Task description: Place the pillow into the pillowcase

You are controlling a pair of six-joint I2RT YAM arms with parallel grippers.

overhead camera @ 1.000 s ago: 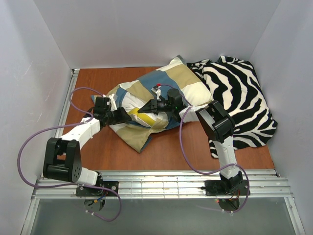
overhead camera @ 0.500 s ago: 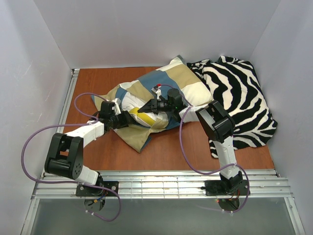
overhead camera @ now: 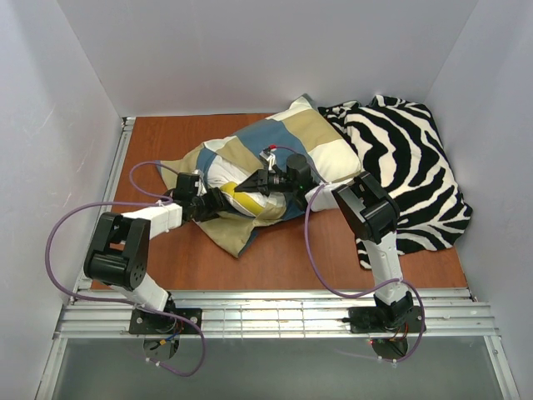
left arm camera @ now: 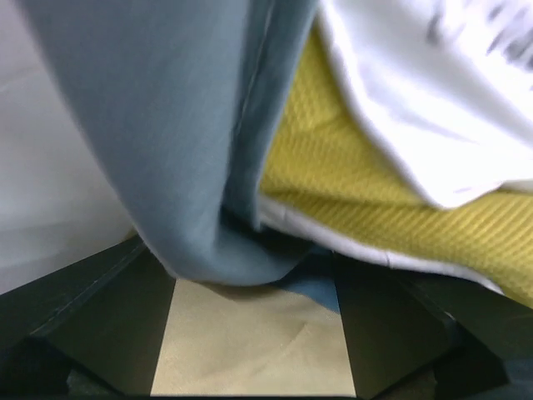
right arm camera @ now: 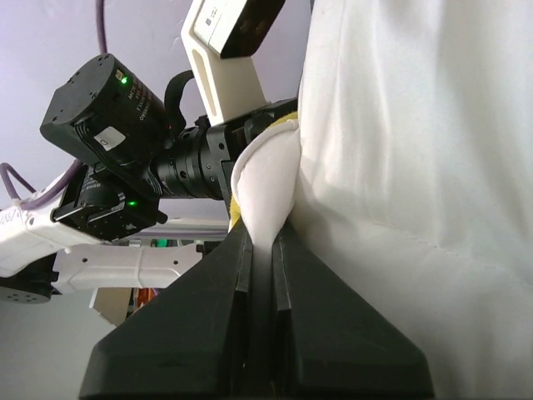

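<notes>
- Table [overhead camera: 283,258]: bare wood shows along the near side, in front of the bundle
- Left gripper [overhead camera: 213,202]: set low at the near-left mouth of the pillowcase [overhead camera: 279,137]; the left wrist view shows its jaws spread wide, with tan cloth lying flat between them and a blue edge of the pillowcase drooping over the gap; nothing is clamped
- Right gripper [overhead camera: 250,182]: closed tight on a white fold of the pillow [overhead camera: 226,177]; the right wrist view shows the fold pinched between the pads, with a sliver of yellow beside it
- Pillow position: partly inside the pillowcase, white and yellow end exposed at the opening; it sits just beyond and to the right of the left gripper, against the blue edge, and directly in the right gripper's pinch
- Step in hand, as judged: drawing the mouth over the exposed end while the pillow is held
- Recommendation: close the left gripper on the blue edge alone, not edge plus pillow, then draw it near-left while the right gripper presses the pillow inward; move slowly, since soft filling is likely to bunch at the edge
- Risk: gripping only the tan lower layer would shut the mouth
- Zebra cloth [overhead camera: 408,167]: far right, touching the pillowcase's far corner, not involved
</notes>
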